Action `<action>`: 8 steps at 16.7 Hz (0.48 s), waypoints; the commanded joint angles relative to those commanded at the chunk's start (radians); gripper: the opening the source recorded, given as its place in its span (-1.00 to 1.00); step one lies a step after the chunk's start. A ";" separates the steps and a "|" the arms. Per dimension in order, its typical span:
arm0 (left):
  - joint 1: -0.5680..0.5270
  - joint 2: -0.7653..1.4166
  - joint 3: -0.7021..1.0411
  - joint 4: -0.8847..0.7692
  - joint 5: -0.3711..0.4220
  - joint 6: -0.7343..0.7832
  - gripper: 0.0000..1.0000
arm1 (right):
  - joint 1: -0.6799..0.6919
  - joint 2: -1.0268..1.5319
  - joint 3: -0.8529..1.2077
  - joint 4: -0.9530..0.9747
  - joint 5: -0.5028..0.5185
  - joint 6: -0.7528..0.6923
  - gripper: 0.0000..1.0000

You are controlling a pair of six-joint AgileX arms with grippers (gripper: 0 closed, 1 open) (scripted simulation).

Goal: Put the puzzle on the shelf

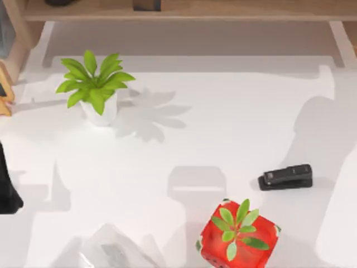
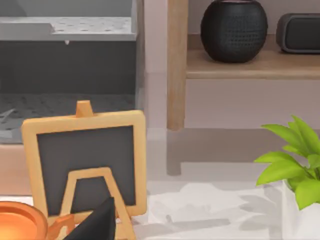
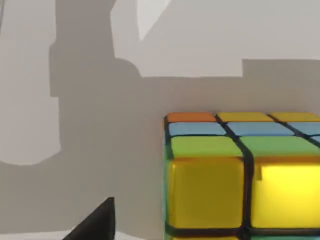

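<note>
Tabletop (image 1: 234,111) is white and carries most of the clutter. Shelf (image 1: 223,11) runs along the far edge of the top view, tan plank with wooden uprights; left wrist view shows a round black speaker (image 2: 234,29) and a second dark box speaker (image 2: 300,32) already sitting on it, so free board space is limited at that end.

Next down in size: red box with green leaves (image 1: 237,237) at the near edge, potted plant (image 1: 96,89) on the left side, clear faceted object (image 1: 111,251) at the near edge left of the red box, black stapler (image 1: 285,176) right of centre. Small chalkboard easel (image 2: 85,160) and an orange dish (image 2: 20,225) sit in front of the left wrist camera, near the shelf's left upright.

Puzzle (image 3: 240,175) fills the lower part of the right wrist view, yellow face toward the camera, green, blue and orange tiles on top, very close to the right arm's end effector. Whether that end effector is clenched on the cube or released: cannot tell. Same for the left one; left arm is parked at the left edge (image 1: 6,190).

Risks, as I read it:
- Weak grip on smooth tiles could let the cube slip or twist on the way over.
- Plant and stapler lie under likely paths to the shelf.
- Speakers on the board could get knocked on placement.
</note>
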 joint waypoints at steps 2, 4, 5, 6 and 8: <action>0.000 0.000 0.000 0.000 0.000 0.000 1.00 | 0.001 0.004 -0.004 0.007 0.001 0.003 1.00; 0.000 0.000 0.000 0.000 0.000 0.000 1.00 | 0.001 0.004 -0.004 0.007 0.001 0.003 1.00; 0.000 0.000 0.000 0.000 0.000 0.000 1.00 | 0.001 0.004 -0.004 0.007 0.001 0.003 1.00; 0.000 0.000 0.000 0.000 0.000 0.000 1.00 | 0.001 0.004 -0.004 0.007 0.001 0.003 0.85; 0.000 0.000 0.000 0.000 0.000 0.000 1.00 | 0.001 0.004 -0.004 0.007 0.001 0.003 0.55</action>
